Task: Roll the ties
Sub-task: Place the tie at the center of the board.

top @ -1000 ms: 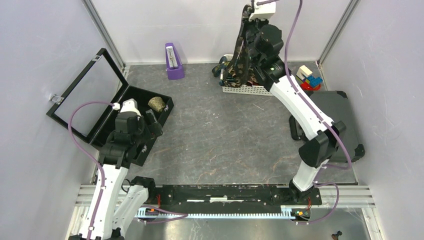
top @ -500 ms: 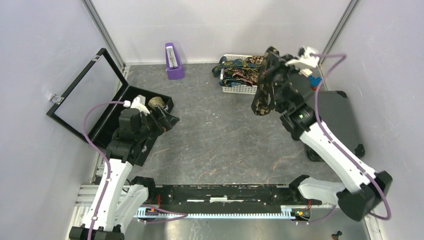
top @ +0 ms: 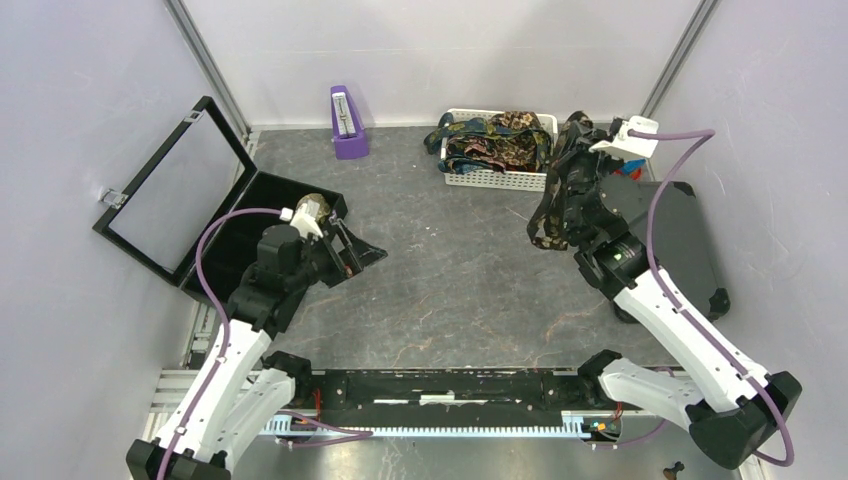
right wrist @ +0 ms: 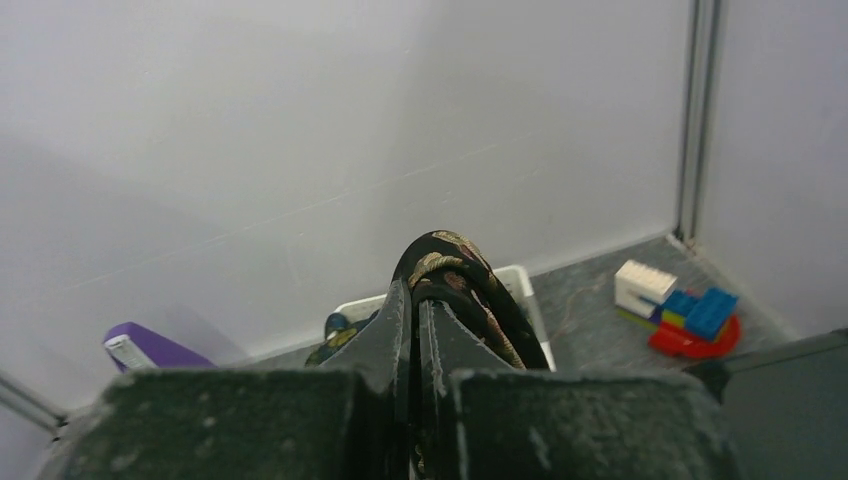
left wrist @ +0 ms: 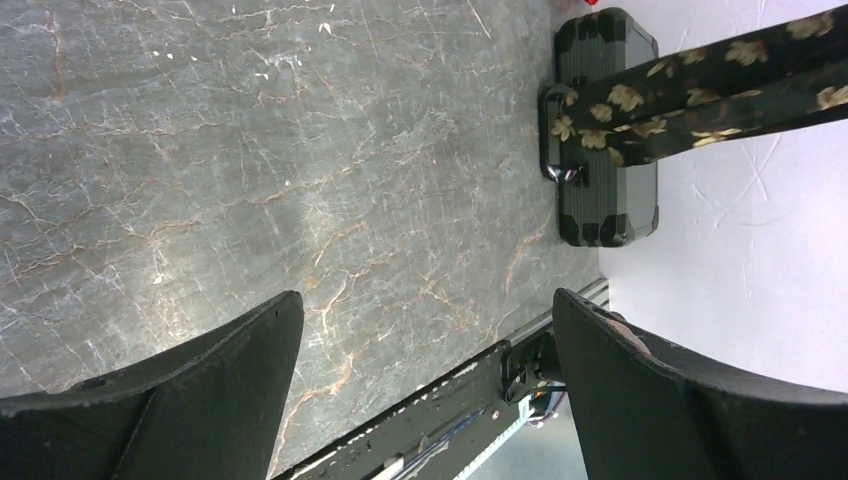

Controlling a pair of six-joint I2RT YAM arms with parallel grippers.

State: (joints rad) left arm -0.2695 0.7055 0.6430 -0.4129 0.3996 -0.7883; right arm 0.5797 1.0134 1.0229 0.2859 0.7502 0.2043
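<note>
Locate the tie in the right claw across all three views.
Top external: tie hangs from the right claw, right of centre, near the basket.
Left wrist: top right corner, a floral band crossing the frame.
Right wrist: centre, looped over the shut claw.
Shared landmark: black case, beside the tie in each view.
</note>
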